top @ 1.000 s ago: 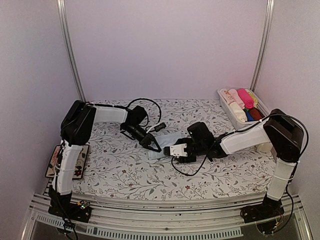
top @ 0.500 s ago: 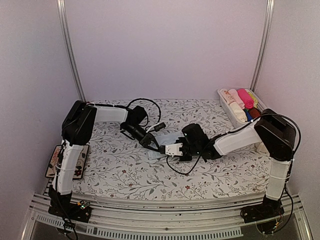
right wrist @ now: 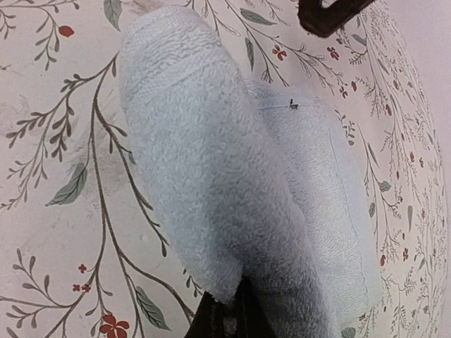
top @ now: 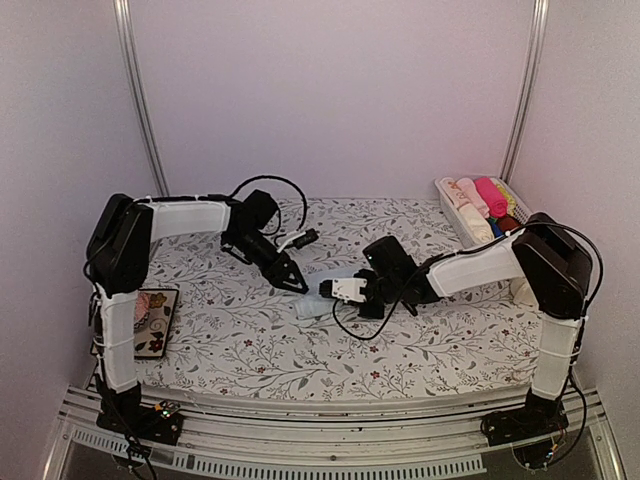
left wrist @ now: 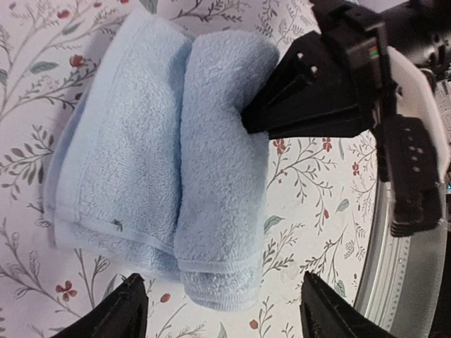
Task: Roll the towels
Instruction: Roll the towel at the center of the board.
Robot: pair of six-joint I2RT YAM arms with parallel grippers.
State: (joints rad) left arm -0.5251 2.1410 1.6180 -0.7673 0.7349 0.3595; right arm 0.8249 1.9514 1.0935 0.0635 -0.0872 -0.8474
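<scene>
Pulled back from the light blue towel (left wrist: 141, 155), the left gripper (top: 292, 280) now holds its jaws wide open, clear of the cloth. The right gripper (top: 328, 290) has reached further in and is pinched closed on one end of the towel's rolled part. The half-rolled towel lies in the middle of the flowered tabletop (top: 250, 345), between the two grippers.

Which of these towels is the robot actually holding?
The light blue towel, half rolled mid-table, pinched by the right tool. The other cloths sit rolled in the white basket, untouched.
</scene>
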